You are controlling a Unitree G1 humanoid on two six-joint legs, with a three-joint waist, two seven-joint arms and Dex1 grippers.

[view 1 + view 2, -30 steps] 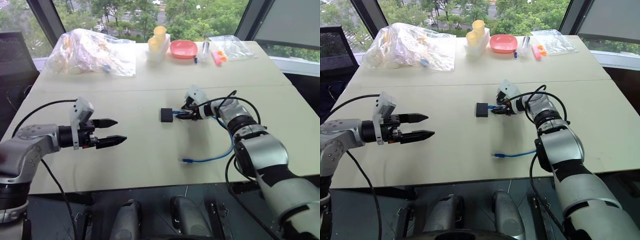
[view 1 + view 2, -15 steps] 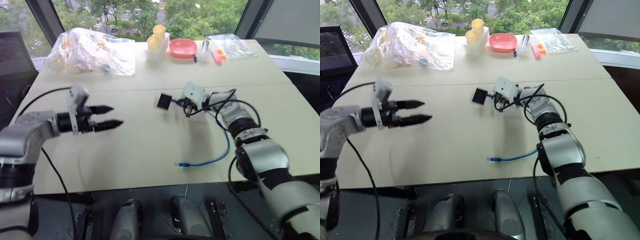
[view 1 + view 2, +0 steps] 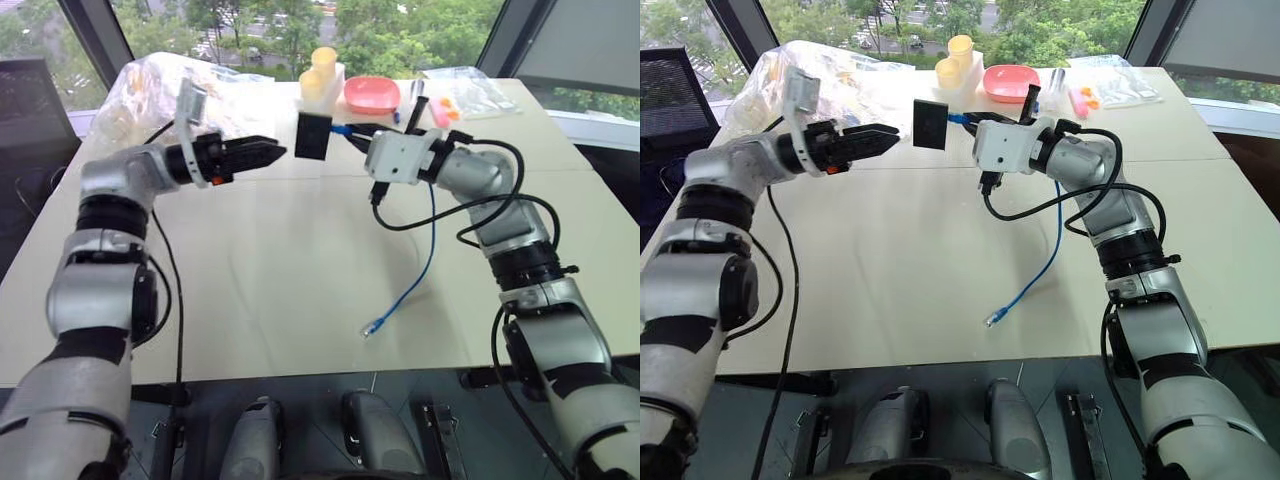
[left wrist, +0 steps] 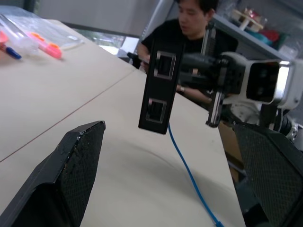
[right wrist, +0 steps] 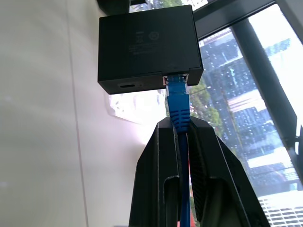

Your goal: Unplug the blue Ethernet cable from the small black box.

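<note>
The small black box hangs in the air above the table's far half, held up only by the blue Ethernet cable plugged into its right side. My right gripper is shut on the cable just behind the plug. From there the cable drops to the table, and its free end lies near the front edge. My left gripper is open, level and pointing at the box's left side, a short gap away. In the left wrist view the box shows two ports and hangs between that gripper's fingers.
At the back of the table lie a crumpled plastic bag, yellow cups, a pink bowl, markers and a clear bag. A person sits beyond the table.
My right gripper shut on the cable and lifted it, so the box came off the table and swung up. My left gripper rose and moved in towards the box.
</note>
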